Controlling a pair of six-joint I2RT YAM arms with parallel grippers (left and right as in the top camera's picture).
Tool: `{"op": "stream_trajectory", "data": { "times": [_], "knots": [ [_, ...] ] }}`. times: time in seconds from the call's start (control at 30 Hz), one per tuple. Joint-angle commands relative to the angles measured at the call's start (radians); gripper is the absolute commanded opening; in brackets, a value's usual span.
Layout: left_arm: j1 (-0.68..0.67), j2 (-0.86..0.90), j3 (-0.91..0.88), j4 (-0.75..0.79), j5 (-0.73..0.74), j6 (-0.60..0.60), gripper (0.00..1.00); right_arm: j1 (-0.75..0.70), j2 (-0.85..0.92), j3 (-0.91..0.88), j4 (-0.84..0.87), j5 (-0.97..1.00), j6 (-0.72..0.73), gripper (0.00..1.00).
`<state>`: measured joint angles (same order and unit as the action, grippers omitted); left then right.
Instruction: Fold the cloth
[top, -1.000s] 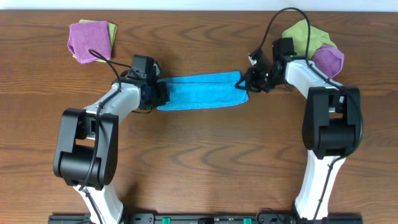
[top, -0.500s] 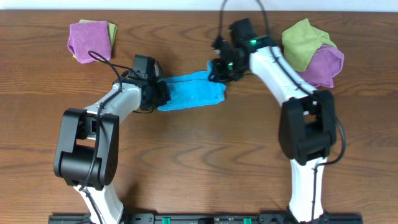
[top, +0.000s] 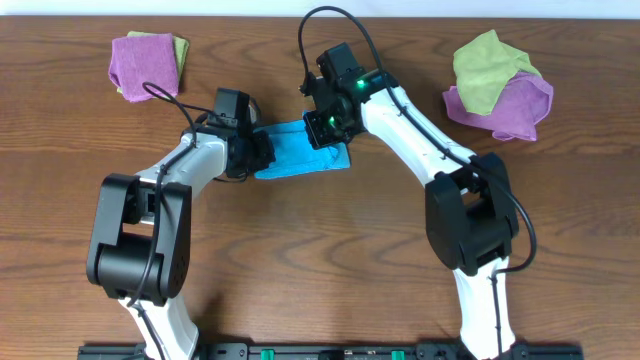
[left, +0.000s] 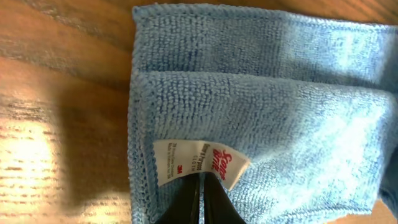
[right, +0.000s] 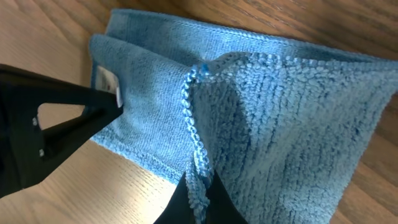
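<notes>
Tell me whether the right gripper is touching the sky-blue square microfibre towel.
Touching. The right wrist view shows the right gripper pinched shut on the stitched edge of the sky-blue towel.

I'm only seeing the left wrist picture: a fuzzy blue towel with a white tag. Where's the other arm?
Observer: Overhead, the right arm's fingers are over the opposite end of the sky-blue microfibre towel.
Operator: Are they holding it?
Observer: Yes. The right wrist view shows them shut on a stitched edge, doubled over the lower layers.
Operator: Anything else around?
Observer: A pile of purple and yellow-green cloths beyond the left arm, and another such pile far right.
</notes>
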<state>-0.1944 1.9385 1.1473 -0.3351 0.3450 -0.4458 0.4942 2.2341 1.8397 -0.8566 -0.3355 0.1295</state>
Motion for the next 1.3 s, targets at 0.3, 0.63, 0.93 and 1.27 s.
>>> {"op": "stream_trajectory", "data": {
  "times": [0.3, 0.63, 0.93, 1.27],
  "knots": [
    [0.270, -0.532, 0.068, -0.257, -0.101, 0.112, 0.06, 0.050, -0.016, 0.020, 0.064, 0.020, 0.008, 0.01],
    [0.547, -0.774, 0.068, -0.433, -0.131, 0.191, 0.05, 0.163, -0.010, 0.020, 0.172, 0.089, 0.008, 0.01],
    [0.620, -0.807, 0.067, -0.489, -0.078, 0.249, 0.06, 0.205, 0.079, 0.020, 0.183, 0.111, 0.008, 0.01],
    [0.619, -0.806, 0.067, -0.489, -0.078, 0.256, 0.06, 0.306, 0.084, 0.020, 0.237, 0.367, -0.015, 0.01]
  ]
}}
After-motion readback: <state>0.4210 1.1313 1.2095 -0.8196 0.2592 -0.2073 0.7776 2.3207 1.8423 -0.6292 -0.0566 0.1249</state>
